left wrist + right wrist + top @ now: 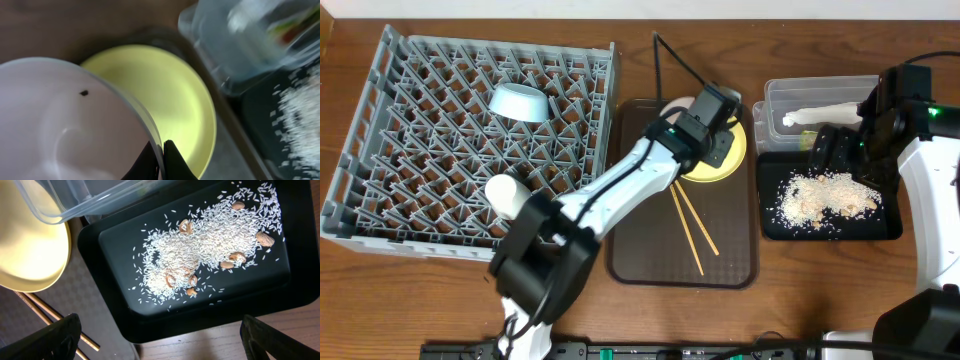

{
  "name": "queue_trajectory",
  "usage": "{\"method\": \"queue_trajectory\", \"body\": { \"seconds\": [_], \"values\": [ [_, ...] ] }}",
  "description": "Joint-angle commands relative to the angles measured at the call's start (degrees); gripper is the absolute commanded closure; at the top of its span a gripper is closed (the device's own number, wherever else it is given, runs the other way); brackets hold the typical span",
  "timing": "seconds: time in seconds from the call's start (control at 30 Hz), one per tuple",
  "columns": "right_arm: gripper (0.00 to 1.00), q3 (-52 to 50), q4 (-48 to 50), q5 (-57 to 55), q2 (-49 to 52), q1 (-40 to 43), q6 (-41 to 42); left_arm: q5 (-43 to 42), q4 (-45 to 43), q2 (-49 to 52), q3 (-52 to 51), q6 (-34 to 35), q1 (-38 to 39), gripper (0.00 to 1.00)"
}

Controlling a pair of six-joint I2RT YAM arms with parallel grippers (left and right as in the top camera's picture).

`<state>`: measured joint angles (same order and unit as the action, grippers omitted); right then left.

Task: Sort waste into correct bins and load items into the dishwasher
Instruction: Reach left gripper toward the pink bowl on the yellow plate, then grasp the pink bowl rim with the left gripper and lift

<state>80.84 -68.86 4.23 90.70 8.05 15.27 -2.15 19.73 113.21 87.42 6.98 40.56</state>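
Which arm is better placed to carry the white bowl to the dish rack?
Left. The left gripper is shut on the rim of the white bowl, above the yellow plate, and the dish rack lies on that arm's side. The right gripper hangs open over the black tray, farther away.

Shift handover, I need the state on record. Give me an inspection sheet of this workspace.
Surface: wooden table.
Job's things: light blue bowl and white cup in dish rack; yellow plate and chopsticks on brown tray; napkin in clear tub; rice crumbs in black tray.
Clutter: nothing seen.
End effectors: left end effector shut on white bowl at its rim; right end effector open above black tray.
Cables: black lead to left arm.
Surroundings: nothing seen.
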Motion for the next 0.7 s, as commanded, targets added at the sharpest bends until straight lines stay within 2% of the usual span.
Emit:
{"method": "queue_trajectory", "body": {
  "seconds": [0.0, 0.17, 0.23, 0.43, 0.6, 0.67],
  "values": [
    [0.01, 0.9, -0.15, -0.37, -1.22, 0.28, -0.79, 1.75, 1.46, -7.06, 0.52, -0.98, -2.58, 0.93],
    [0.01, 0.9, -0.13, -0.39, -1.22, 0.28, -1.2, 1.07, 7.5, -15.04, 0.52, 0.79, -9.33, 0.93],
    [0.01, 0.9, -0.09, -0.39, -1.22, 0.28, -1.2, -4.24, 11.28, -18.18, 0.52, 1.22, -13.75, 0.93],
    [0.01, 0.9, 0.04, -0.59, -1.22, 0.28, -1.18, -37.53, 18.69, -19.34, 0.22, 1.16, -29.18, 0.92],
    [0.01, 0.9, 0.04, -0.59, -1.22, 0.28, -1.18, -52.09, 19.3, -17.25, -1.79, 1.16, -39.43, 0.92],
    [0.01, 0.9, 0.02, -0.59, -1.22, 0.28, -1.18, -61.68, 20.61, -14.73, -1.88, 1.22, -44.72, 0.93]
  ]
}}
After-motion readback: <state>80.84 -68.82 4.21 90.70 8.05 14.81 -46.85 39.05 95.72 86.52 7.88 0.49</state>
